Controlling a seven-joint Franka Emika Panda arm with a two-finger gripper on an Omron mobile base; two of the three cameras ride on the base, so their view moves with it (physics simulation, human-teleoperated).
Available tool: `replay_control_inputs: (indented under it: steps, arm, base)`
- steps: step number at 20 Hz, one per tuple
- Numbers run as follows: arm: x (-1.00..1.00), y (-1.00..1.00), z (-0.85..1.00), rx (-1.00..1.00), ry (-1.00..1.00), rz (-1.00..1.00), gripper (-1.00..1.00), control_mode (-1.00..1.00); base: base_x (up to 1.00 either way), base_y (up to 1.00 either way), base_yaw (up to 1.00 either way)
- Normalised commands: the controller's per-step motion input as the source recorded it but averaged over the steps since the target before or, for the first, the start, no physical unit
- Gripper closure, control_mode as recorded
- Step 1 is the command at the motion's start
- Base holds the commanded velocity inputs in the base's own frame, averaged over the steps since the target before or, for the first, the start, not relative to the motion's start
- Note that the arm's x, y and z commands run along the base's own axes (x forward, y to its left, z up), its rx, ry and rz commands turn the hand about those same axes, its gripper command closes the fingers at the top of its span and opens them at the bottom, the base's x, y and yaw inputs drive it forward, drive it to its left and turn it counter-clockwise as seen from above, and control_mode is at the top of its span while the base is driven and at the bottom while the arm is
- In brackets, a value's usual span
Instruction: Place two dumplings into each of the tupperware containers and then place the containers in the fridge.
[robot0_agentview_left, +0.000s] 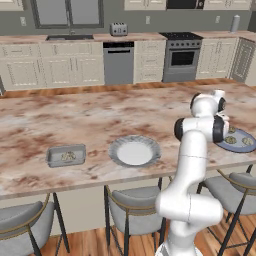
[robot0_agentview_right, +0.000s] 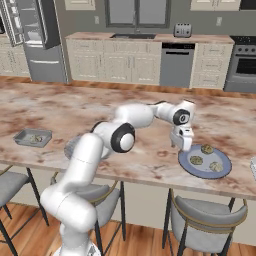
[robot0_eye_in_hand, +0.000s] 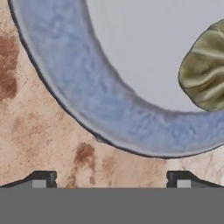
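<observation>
With its fingers spread wide and empty, the gripper (robot0_agentview_right: 182, 145) hangs just outside the rim of the blue plate (robot0_agentview_right: 222, 174), so it should shift inward to centre the nearest dumpling (robot0_eye_in_hand: 205, 70) between the tips before descending and closing.

Even, bright rendered light, soft faint shadows, no glare, hand view close and slightly blurred

The reddish-brown veined stone worktop (robot0_eye_in_hand: 39, 131) looks smooth and polished. The round grey-blue plate (robot0_eye_in_hand: 87, 96) appears matt and mottled, ceramic-like. The olive-tan dumpling (robot0_eye_in_hand: 205, 70) is creased and ridged.
</observation>
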Motion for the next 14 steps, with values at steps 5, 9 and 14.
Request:
replay_control_inputs:
  steps: [5,9,14]
  arm:
    - [-0.01,-0.52,-0.24,-0.09,-0.07,0.06,-1.00,-1.00]
    - [0.00,-0.36,-0.04,-0.01,-0.08,0.05,-1.00,-1.00]
    - [-0.01,-0.13,0.00,0.00,0.00,0.00,-1.00,-1.00]
  base:
    - [0.00,0.00,0.00]
    - [0.00,0.00,0.00]
    - [0.00,0.00,0.00]
